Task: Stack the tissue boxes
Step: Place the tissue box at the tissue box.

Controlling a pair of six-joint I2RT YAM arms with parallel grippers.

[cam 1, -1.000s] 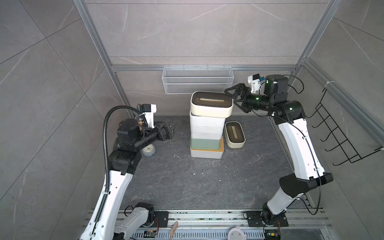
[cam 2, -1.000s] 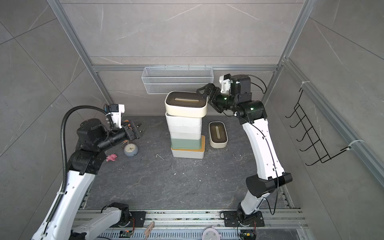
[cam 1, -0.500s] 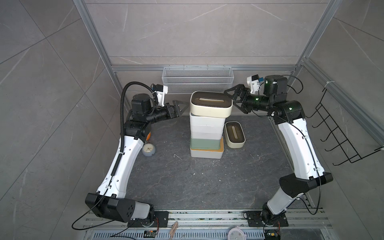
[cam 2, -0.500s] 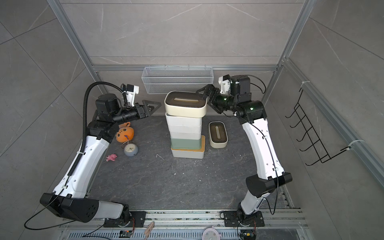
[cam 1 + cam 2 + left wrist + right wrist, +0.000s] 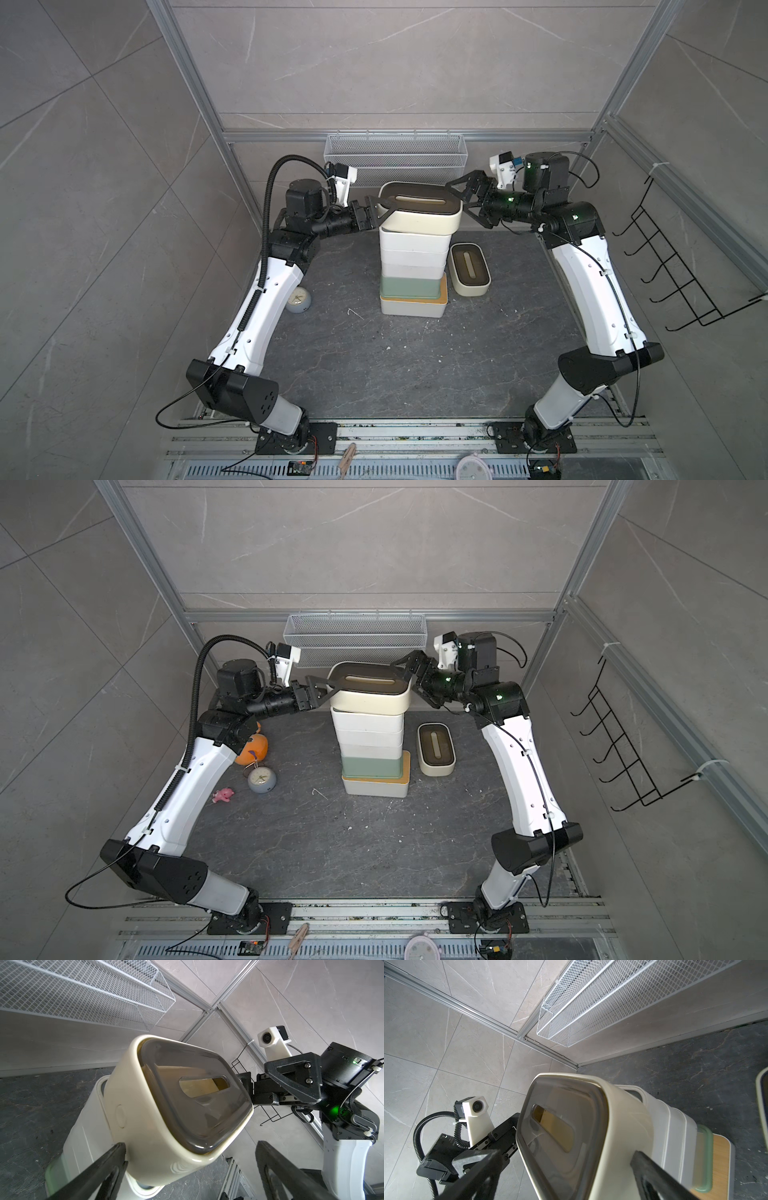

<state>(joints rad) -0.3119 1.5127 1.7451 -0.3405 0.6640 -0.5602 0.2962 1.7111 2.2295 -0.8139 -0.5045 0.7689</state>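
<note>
Six tissue boxes are piled up in the middle of the dark surface (image 5: 415, 365). The stack (image 5: 411, 257) goes bamboo-lidded white base, pale green, three white, then cream on top. The left arm (image 5: 266, 303) and right arm (image 5: 590, 291) reach in from opposite sides. The top box (image 5: 419, 220) has a brown slotted lid. The left jaws and right jaws are both spread wide around its two ends, and neither looks clamped on it. A matching cream box (image 5: 471, 270) lies on the surface just beside the stack. Small stuff by the left arm: orange toy (image 5: 255, 748), clock (image 5: 262, 780), pink toy (image 5: 223, 795).
</note>
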